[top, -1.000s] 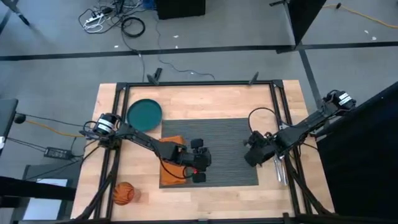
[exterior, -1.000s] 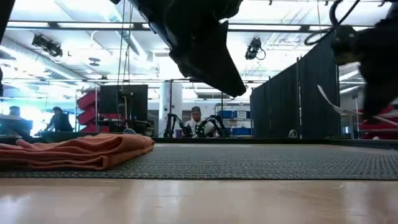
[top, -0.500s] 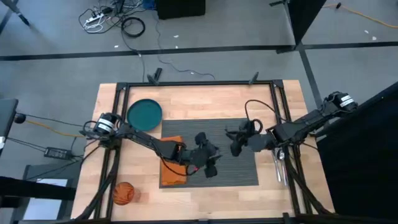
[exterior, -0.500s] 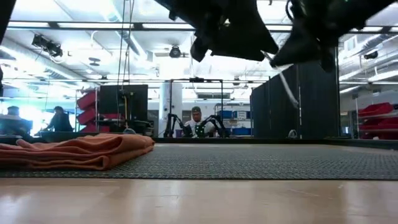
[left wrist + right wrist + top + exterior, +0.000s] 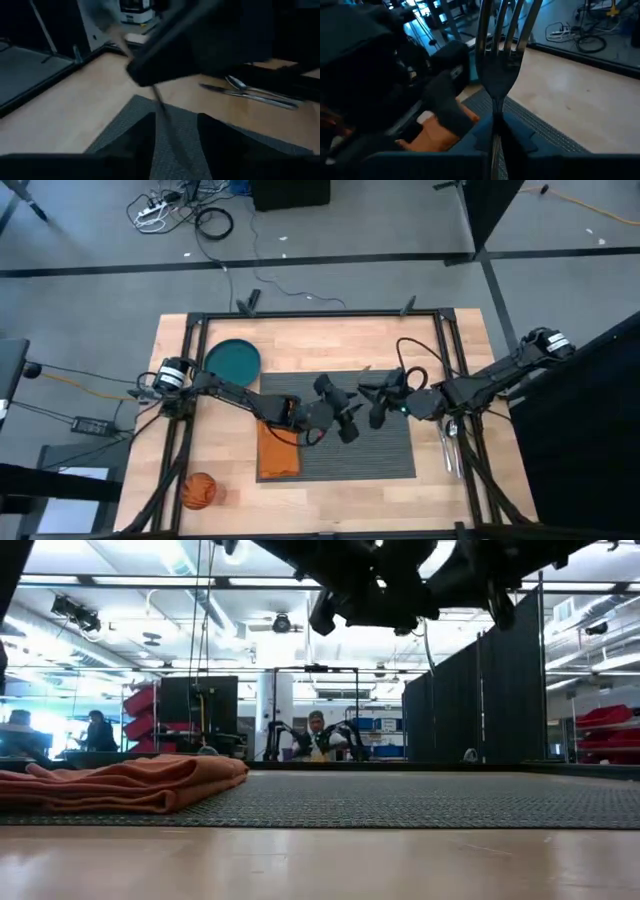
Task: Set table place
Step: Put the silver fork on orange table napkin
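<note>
2 arms meet above the grey ribbed placemat (image 5: 340,425), which lies at the middle of the wood table (image 5: 330,345).

Right gripper (image 5: 372,402): raised over the mat's centre, clamped on the handle of a silver fork (image 5: 501,55). In the right wrist view the tines stand out past the pinched fingers toward the table's far edge.

Left gripper (image 5: 345,420): also raised over the mat's centre, just beside the right gripper and facing it. In the left wrist view its 2 fingers (image 5: 135,145) stand apart with a moderate gap and the thin fork handle reaching in between them, under the blurred right gripper.

Napkin (image 5: 277,445): orange cloth, rumpled, lying on the mat's left edge and ending within the mat's near edge. In the low view it rests flat at the mat's left end.

Plate (image 5: 232,362): round, teal, on bare wood just off the mat's far left corner.

Ball (image 5: 198,491): orange, on bare wood well off the mat's near left corner.

Knife (image 5: 245,95) and spoon (image 5: 252,88): side by side on the wood just right of the mat.
</note>
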`<state>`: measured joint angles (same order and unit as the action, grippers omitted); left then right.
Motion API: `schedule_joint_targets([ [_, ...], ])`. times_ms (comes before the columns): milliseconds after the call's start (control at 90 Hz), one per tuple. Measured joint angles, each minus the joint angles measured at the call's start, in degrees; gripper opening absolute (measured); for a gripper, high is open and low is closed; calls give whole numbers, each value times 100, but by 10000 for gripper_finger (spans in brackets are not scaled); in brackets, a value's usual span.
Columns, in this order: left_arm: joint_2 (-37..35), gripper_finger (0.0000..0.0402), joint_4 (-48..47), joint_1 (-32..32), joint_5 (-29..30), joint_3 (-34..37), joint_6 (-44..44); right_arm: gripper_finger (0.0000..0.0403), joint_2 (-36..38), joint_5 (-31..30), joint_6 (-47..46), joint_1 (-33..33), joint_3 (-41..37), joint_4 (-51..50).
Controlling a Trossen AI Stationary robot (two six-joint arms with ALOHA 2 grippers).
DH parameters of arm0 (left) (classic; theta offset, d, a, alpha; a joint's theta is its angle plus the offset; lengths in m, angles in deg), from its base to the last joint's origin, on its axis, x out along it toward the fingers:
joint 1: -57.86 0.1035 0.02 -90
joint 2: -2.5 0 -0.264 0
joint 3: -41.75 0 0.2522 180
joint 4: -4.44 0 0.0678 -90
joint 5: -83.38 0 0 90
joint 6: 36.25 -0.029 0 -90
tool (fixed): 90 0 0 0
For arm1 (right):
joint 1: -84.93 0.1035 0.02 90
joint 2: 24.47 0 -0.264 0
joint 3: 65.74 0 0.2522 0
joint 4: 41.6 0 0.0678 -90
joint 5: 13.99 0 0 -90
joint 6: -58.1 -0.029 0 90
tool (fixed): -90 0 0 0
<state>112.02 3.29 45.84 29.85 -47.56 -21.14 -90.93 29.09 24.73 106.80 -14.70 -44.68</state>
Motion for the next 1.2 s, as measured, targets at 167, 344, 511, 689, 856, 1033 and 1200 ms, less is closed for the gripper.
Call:
schedule_joint_targets([
  [167,0,131,34,165,-11,0,-16,0,0,-31,166,48,0,162],
  [344,0,121,431,193,-12,0,-319,0,0,41,169,52,0,173],
  [511,0,43,479,189,-61,-2,-462,0,-2,108,171,48,0,168],
  [689,0,3,429,189,-118,-2,-566,8,-2,160,378,50,0,167],
  [856,0,0,332,147,-106,-2,-591,21,227,458,825,57,0,137],
  [1033,-18,0,61,1,-94,-2,-431,38,848,665,1063,181,2,-316],
  [1200,-395,0,-519,-193,-2,-2,-268,50,1519,667,1066,376,2,-1123],
])
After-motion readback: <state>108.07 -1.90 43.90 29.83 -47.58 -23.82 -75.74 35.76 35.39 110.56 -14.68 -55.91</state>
